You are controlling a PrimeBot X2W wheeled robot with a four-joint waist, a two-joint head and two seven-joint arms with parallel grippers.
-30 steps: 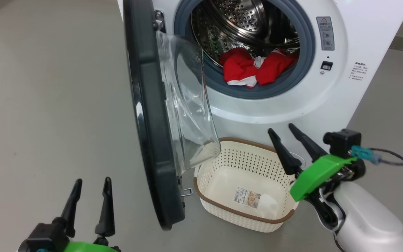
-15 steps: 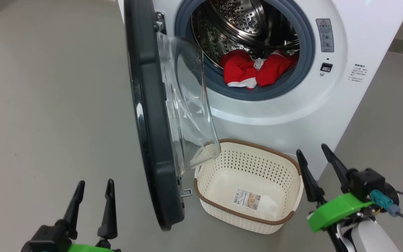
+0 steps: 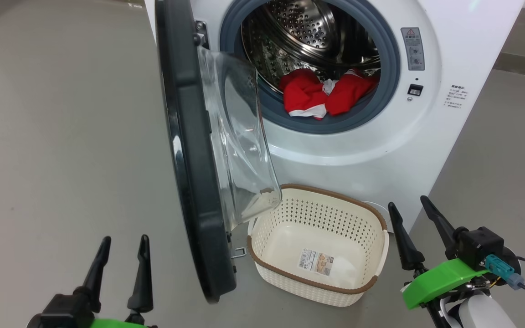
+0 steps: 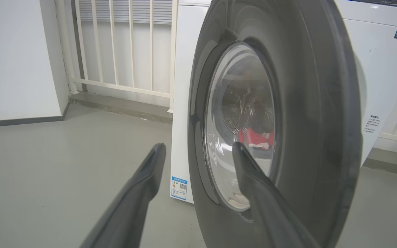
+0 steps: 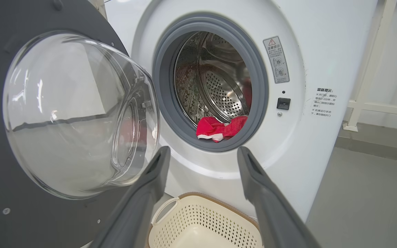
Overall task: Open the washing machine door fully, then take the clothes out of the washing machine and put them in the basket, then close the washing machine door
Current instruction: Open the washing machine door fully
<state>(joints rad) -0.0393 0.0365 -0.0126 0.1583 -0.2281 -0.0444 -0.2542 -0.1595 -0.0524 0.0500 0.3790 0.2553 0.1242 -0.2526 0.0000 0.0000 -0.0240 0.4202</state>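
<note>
Our left gripper point(image 3: 125, 238) and right gripper point(image 3: 406, 202) are spread and empty; we should steer the right one clear of the door point(image 3: 189, 173) and pinch the clothes point(image 3: 321, 93) low in the drum point(image 3: 308, 27).

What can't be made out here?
- Clothes count: head view, bunched in one heap in the drum.
- Door top: head view, cut off by the upper edge.
- Basket near side: right wrist view, cut off by the bottom edge.
- Label and sticker print: head view, too small.
- Clothes in left wrist view: blurred through the door glass.
</note>
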